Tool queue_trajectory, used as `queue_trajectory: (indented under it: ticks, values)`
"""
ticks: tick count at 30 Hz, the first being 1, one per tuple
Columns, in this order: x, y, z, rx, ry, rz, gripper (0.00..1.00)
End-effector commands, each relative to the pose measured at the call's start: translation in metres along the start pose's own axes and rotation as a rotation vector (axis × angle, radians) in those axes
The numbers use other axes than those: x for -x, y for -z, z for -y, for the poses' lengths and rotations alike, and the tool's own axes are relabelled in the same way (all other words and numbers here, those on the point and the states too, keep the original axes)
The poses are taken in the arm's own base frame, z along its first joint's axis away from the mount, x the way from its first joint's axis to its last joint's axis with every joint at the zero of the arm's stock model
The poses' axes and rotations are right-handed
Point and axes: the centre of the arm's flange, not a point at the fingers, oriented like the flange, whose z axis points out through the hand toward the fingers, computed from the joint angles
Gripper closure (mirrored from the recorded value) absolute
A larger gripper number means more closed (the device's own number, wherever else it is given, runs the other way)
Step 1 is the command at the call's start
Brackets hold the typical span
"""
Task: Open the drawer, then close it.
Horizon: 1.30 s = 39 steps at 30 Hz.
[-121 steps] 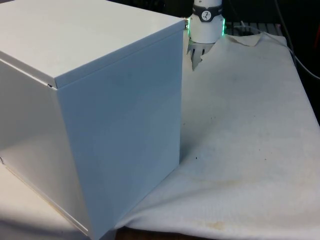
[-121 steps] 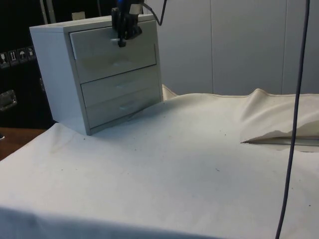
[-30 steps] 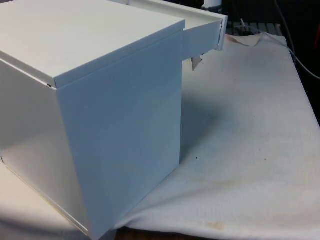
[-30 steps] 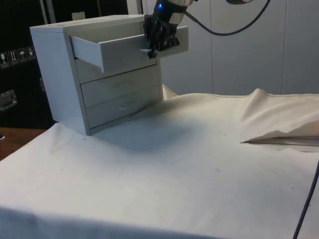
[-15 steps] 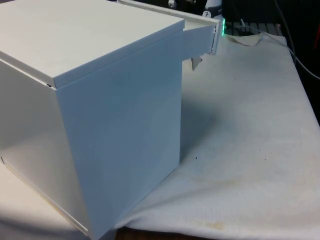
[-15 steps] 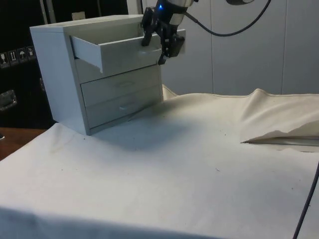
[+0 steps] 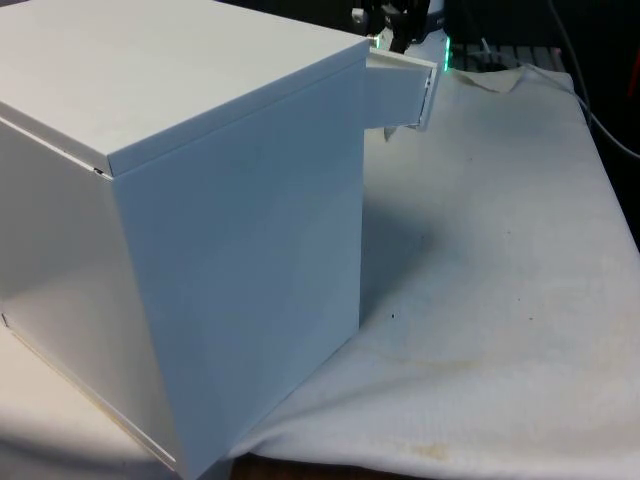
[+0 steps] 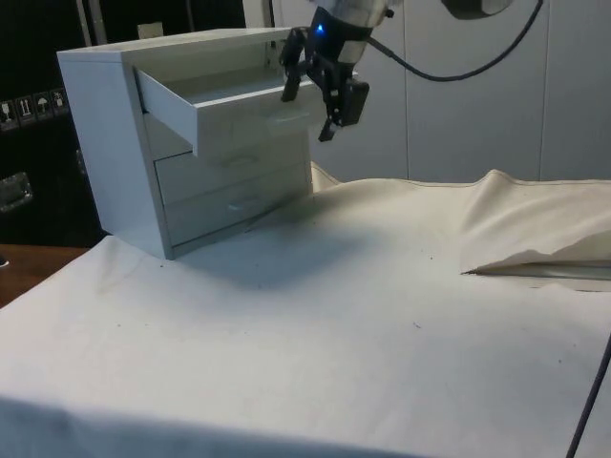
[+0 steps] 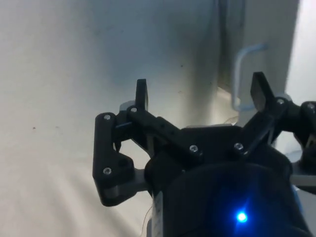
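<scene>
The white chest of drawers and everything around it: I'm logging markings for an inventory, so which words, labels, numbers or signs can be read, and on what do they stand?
White chest of drawers, its pulled-out top drawer and the white cloth: no text or label.
Dark cabinet behind the chest in the side view: a row of small white pictogram signs, too small to read.
Black two-finger gripper: no readable marking.

Chest of drawers (image 7: 200, 200): smooth, matt white panels, painted look.
Top drawer (image 8: 239, 105): same smooth matt white finish.
Drawer handle (image 9: 242, 69): thin, smooth, pale bar with a slight sheen.
Cloth (image 8: 334, 324): off-white woven fabric, matt, lightly rumpled, faintly stained.
Gripper (image 9: 197, 94): black matt plastic with small metal screws.
</scene>
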Motion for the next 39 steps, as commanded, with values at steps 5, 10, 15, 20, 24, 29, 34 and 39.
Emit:
queue_trajectory:
  ticks: [5, 10, 15, 20, 24, 29, 34, 39]
  values:
    - [-0.002, 0.000, 0.018, 0.003, -0.002, 0.000, 0.00]
    - [0.001, -0.008, 0.029, -0.008, -0.005, 0.012, 0.00]
    - [0.010, -0.020, 0.031, -0.009, -0.021, 0.032, 0.00]
    - [0.019, -0.027, 0.030, -0.010, -0.029, 0.041, 0.00]
    - [0.024, -0.029, 0.027, -0.006, -0.033, 0.046, 0.00]
    - [0.023, -0.027, 0.025, 0.000, -0.033, 0.045, 0.00]
    - [0.023, -0.029, 0.029, -0.015, -0.026, 0.051, 0.10]
    - [0.021, -0.025, 0.025, 0.007, -0.017, 0.041, 0.41]
